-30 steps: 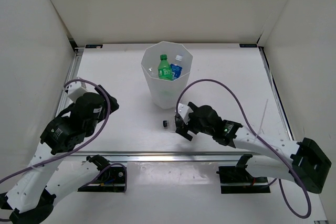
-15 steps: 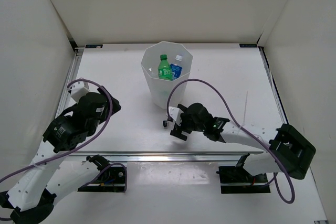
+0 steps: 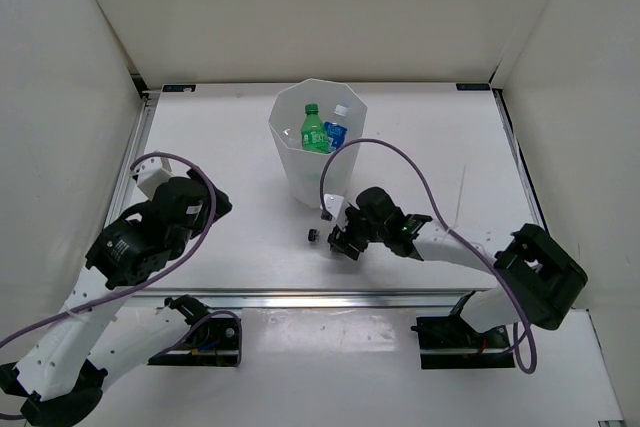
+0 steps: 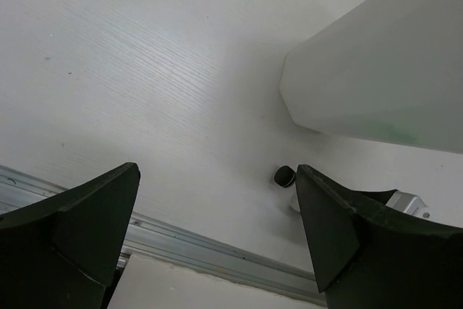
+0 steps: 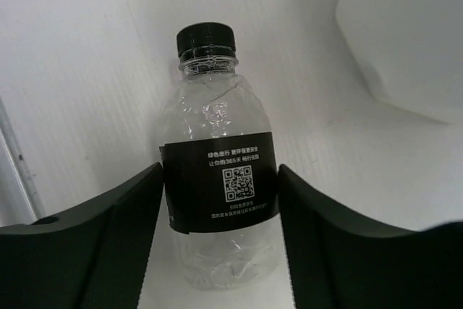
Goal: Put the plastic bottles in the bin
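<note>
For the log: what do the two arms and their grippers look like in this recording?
Both the left arm and the right arm have white links with black joints and black wrist sections. A purple cable loops loosely along each. The left gripper and the right gripper have broad, matte black, wedge-shaped jaws. No markings are legible on them.

"What's actually sitting on the tabletop (image 3: 220,137)?"

"It's white with a faint wood grain. The bin (image 3: 300,175) stands upright on it, about mid-width and a bit toward the back."

"Anything else down there?"

"One short bottle (image 5: 221,193) lying on its side just in front of the bin, near it but not touching. It's clear with a black label, and its black cap (image 3: 313,236) points left."

"And the near edge?"

"A metal rail (image 3: 300,297) runs along it."
</note>
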You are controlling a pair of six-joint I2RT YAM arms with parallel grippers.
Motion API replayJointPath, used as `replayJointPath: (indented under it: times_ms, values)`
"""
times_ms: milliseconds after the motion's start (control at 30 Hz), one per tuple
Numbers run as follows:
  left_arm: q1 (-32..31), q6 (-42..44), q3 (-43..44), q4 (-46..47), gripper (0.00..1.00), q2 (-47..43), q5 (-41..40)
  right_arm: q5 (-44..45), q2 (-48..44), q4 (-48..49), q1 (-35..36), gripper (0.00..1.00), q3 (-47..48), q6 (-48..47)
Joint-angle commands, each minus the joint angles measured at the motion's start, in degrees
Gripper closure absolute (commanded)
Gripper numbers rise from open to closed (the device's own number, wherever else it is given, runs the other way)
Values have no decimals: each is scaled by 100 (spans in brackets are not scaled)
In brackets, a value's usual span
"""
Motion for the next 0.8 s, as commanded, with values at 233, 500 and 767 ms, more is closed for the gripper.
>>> replayJointPath:
  times_ms: [233, 500, 767]
  values:
    - [8, -366, -461, 171, 0, -372, -210, -362, -629, -1177, 46, 69, 435, 1309]
    - [8, -418, -760, 294, 0, -619, -210, -150, -1237, -1661, 161, 45, 372, 1310]
    - [8, -550, -814, 65, 0, -795, -157, -150, -843, -1329, 214, 23, 486, 1047]
